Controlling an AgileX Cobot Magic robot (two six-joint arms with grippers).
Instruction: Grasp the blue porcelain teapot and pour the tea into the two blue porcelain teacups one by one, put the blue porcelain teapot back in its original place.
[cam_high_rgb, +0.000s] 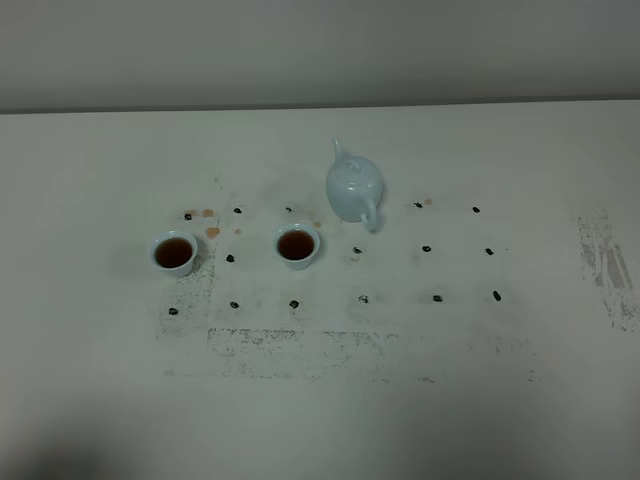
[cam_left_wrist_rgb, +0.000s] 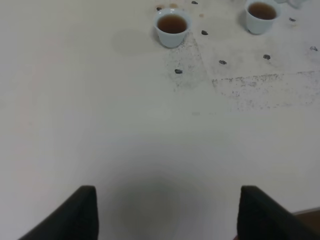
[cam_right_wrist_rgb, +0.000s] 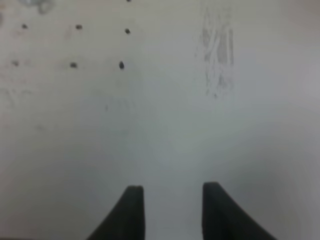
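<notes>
The blue porcelain teapot (cam_high_rgb: 353, 188) stands upright on the white table right of centre, lid on, spout pointing away, handle toward the camera. The two blue porcelain teacups stand to its left and nearer: one (cam_high_rgb: 174, 252) far left, one (cam_high_rgb: 297, 245) closer to the pot. Both hold reddish-brown tea (cam_high_rgb: 295, 246). The left wrist view shows both cups (cam_left_wrist_rgb: 172, 27) (cam_left_wrist_rgb: 261, 15) far ahead of my left gripper (cam_left_wrist_rgb: 167, 192), which is open and empty. My right gripper (cam_right_wrist_rgb: 173, 189) is empty over bare table, fingers apart. Neither gripper shows in the exterior view.
Small black marks (cam_high_rgb: 437, 297) form a grid on the table around the pot and cups. Brownish tea stains (cam_high_rgb: 209, 213) lie behind the left cup. Scuffed patches sit at the front centre (cam_high_rgb: 290, 350) and far right (cam_high_rgb: 605, 265). The table's back edge meets a wall (cam_high_rgb: 320, 103).
</notes>
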